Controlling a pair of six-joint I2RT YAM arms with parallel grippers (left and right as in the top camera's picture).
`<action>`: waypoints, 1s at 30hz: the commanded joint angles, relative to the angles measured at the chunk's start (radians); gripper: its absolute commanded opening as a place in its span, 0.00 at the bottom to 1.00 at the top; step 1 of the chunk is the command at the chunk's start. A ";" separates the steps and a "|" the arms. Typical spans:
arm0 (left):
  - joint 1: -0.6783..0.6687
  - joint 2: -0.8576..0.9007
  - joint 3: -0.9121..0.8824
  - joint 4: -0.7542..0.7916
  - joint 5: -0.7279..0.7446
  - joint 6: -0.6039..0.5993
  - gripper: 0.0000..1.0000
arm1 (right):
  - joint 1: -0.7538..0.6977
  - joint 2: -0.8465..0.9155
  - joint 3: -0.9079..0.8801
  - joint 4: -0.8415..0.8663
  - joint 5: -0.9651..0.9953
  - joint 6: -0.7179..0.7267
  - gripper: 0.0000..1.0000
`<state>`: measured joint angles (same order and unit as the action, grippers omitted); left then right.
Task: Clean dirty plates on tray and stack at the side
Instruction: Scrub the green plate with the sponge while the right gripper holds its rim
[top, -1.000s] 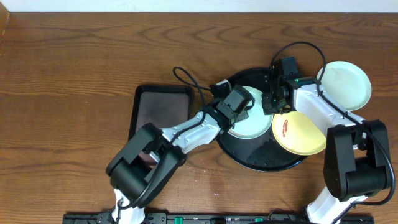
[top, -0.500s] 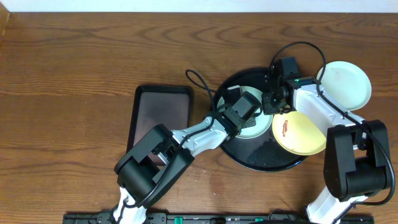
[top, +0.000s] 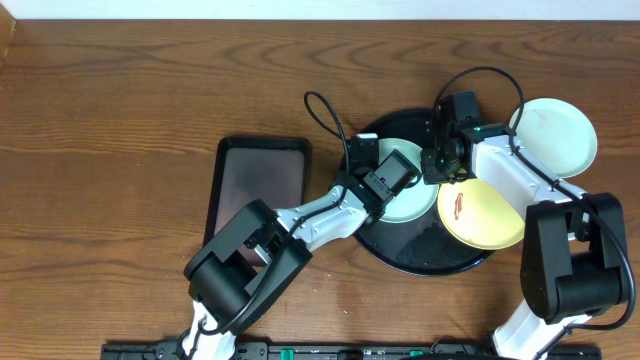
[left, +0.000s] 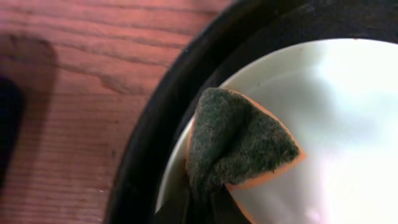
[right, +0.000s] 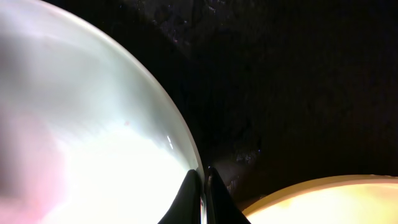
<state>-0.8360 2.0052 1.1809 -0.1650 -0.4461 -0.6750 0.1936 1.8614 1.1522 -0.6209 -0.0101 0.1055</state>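
The round black tray (top: 400, 252) holds a pale blue-white plate (top: 412, 205) and a pale yellow plate (top: 490, 215) with a red-brown smear. My left gripper (top: 372, 172) is shut on a green and orange sponge (left: 239, 140) pressed on the blue-white plate (left: 336, 124) near its left rim. My right gripper (top: 437, 172) is shut on that plate's right rim (right: 186, 155); the yellow plate (right: 329, 202) lies beside it. A second pale plate (top: 556, 135) rests on the table right of the tray.
A smaller dark rectangular tray (top: 260, 180) lies left of the round tray. The left arm's cable (top: 325, 115) loops above the tray. The tray's black rim (left: 155, 143) borders wood table (left: 68, 93).
My left gripper with the sponge has moved left across the blue-white plate toward its left rim. The right gripper has stayed on the plate's rim.
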 joint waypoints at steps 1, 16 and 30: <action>0.013 -0.100 -0.020 -0.010 -0.101 0.047 0.08 | -0.007 -0.010 -0.011 0.002 -0.002 0.013 0.01; 0.013 -0.008 -0.020 0.187 0.229 -0.158 0.08 | -0.007 -0.010 -0.011 0.001 -0.002 0.013 0.01; 0.013 0.012 -0.020 -0.045 -0.106 0.054 0.07 | -0.007 -0.010 -0.011 0.001 -0.002 0.013 0.01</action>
<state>-0.8326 2.0159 1.1786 -0.1539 -0.3969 -0.6682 0.1936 1.8610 1.1519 -0.6201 -0.0109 0.1059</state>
